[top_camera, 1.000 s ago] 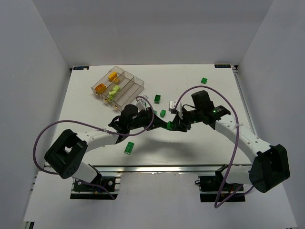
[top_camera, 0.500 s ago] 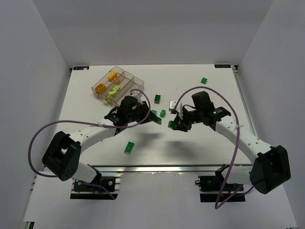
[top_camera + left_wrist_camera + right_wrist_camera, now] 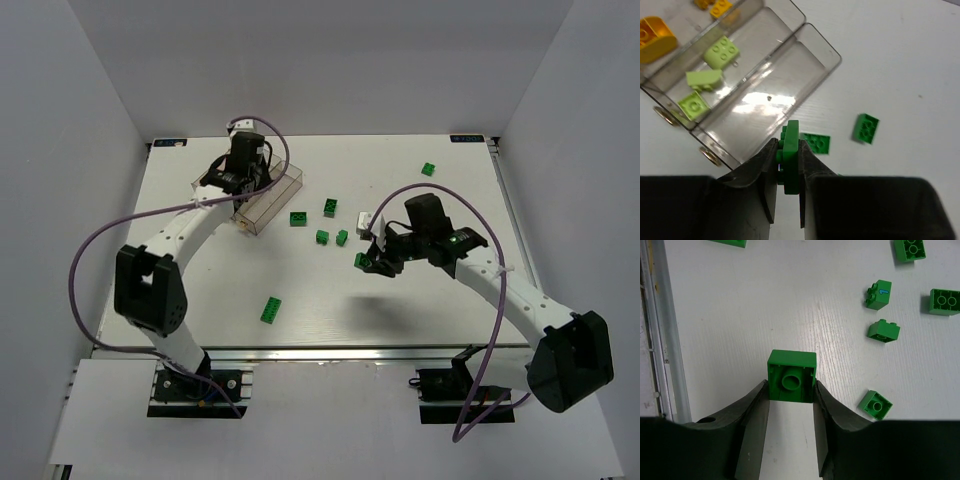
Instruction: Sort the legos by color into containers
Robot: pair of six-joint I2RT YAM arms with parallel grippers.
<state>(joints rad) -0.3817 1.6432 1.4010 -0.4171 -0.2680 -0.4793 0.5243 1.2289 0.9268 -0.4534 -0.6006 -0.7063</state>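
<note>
On the white desk (image 3: 420, 300), the left gripper (image 3: 788, 150), clamped tight on a dark green brick (image 3: 791, 175), had swung from mid-desk to the tray (image 3: 812, 47) at the far-left corner, apparently ready to drop it, while the right gripper (image 3: 790, 385) pinched a second green brick (image 3: 791, 371) near the desk's middle.

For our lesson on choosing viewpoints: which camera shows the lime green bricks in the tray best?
The left wrist view: three lime green bricks lie plainly inside the tray. In the top external view the left arm largely covers them; the right wrist view misses the tray altogether.
</note>
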